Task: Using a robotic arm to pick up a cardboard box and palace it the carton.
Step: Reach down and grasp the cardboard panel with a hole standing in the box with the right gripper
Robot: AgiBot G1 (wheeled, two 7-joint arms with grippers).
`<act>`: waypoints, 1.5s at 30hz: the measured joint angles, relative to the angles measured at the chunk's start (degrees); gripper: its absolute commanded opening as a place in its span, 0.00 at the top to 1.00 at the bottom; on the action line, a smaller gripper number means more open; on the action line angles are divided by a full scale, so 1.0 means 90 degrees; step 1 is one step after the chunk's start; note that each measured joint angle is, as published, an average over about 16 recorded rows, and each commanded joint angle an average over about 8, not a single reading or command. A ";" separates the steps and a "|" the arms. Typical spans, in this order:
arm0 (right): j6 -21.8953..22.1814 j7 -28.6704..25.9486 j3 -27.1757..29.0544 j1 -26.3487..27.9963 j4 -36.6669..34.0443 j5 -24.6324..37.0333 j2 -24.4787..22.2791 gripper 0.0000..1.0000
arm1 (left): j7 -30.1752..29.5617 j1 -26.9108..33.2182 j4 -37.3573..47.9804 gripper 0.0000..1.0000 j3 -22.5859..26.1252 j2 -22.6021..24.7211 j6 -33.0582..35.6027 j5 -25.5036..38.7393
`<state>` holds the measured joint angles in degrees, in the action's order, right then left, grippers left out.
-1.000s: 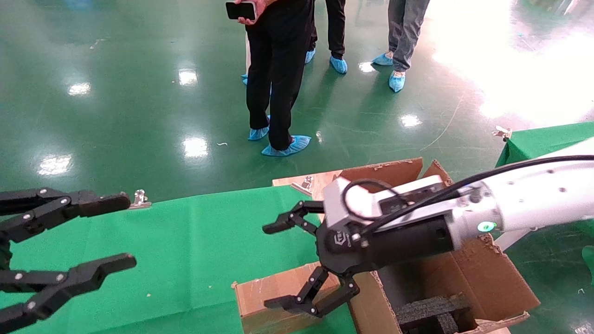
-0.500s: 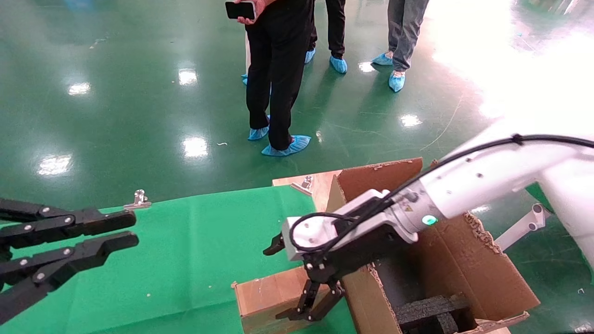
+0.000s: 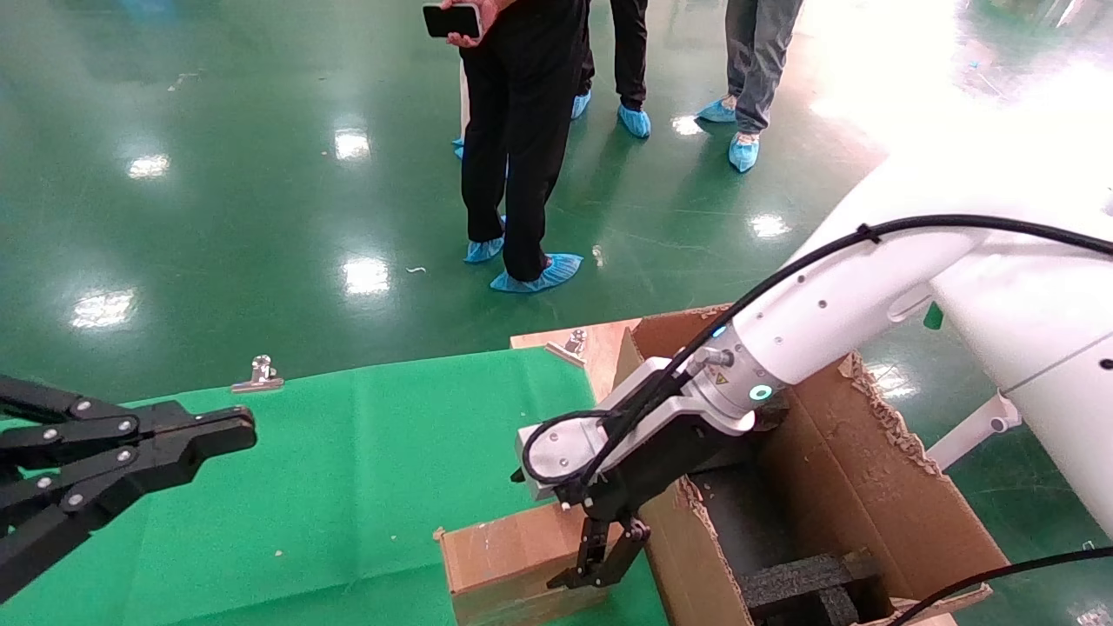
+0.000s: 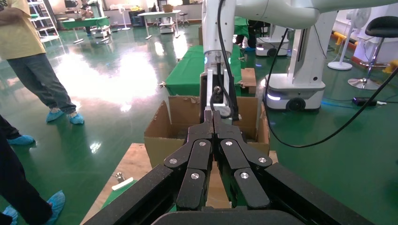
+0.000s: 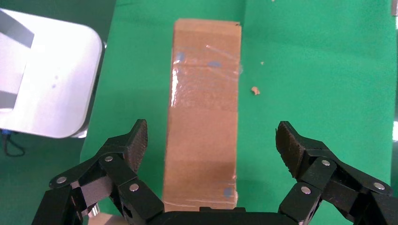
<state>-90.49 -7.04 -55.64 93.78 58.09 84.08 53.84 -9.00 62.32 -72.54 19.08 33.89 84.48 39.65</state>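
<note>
Currently:
step: approach for the pick; box not yet grasped, looks like final descent is what's left.
right gripper [image 5: 211,140]: pointing down, fingers spread wide, holding nothing, no contact visible. One pad [image 5: 139,140] to each long side of the box.
cardboard box [image 5: 204,112]: directly below and between the spread fingers, lying flat on the green cloth [image 3: 348,469], clear tape strips on top. Its long axis runs out ahead of the palm.
carton [image 3: 878,487]: just beside the gripper, on the arm side; flaps ragged, black foam blocks [image 3: 809,582] inside.
next: probably lower until the pads bracket the box's long sides, close across the narrow width, lift, carry over the carton wall.
risk: carton flap is close to the wrist; may snag on lift.
left gripper [image 3: 209,439]: parked well off to the side over the cloth, fingers pressed together, empty.
</note>
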 measured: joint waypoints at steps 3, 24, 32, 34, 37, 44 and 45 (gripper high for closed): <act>0.0004 0.0118 -0.0249 0.0114 -0.0083 0.0042 0.0099 0.00 | 0.0000 0.0000 0.0000 0.09 0.0000 0.0000 0.0000 0.0000; 0.0020 0.0423 -0.0801 0.0334 -0.0265 0.0114 0.0319 1.00 | 0.0001 -0.0001 0.0001 0.00 0.0001 -0.0001 -0.0002 -0.0001; 0.0024 0.0407 -0.0763 0.0320 -0.0245 0.0111 0.0302 1.00 | 0.0001 -0.0001 0.0002 0.00 0.0001 -0.0001 -0.0002 -0.0001; 0.0026 0.0404 -0.0757 0.0318 -0.0242 0.0110 0.0300 1.00 | 0.0001 -0.0001 0.0002 0.00 0.0001 -0.0001 -0.0002 -0.0001; 0.0028 0.0402 -0.0750 0.0316 -0.0238 0.0109 0.0297 1.00 | 0.0001 -0.0001 0.0002 0.00 0.0001 -0.0001 -0.0002 -0.0001; 0.0031 0.0397 -0.0741 0.0312 -0.0233 0.0106 0.0293 1.00 | 0.0001 -0.0001 0.0002 0.00 0.0001 -0.0001 -0.0002 -0.0002; 0.0032 0.0396 -0.0740 0.0312 -0.0233 0.0106 0.0293 1.00 | 0.0001 -0.0001 0.0002 0.00 0.0001 -0.0001 -0.0002 -0.0002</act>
<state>-90.21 -3.47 -62.30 96.59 55.99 85.04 56.48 -8.99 62.31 -72.52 19.09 33.88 84.46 39.63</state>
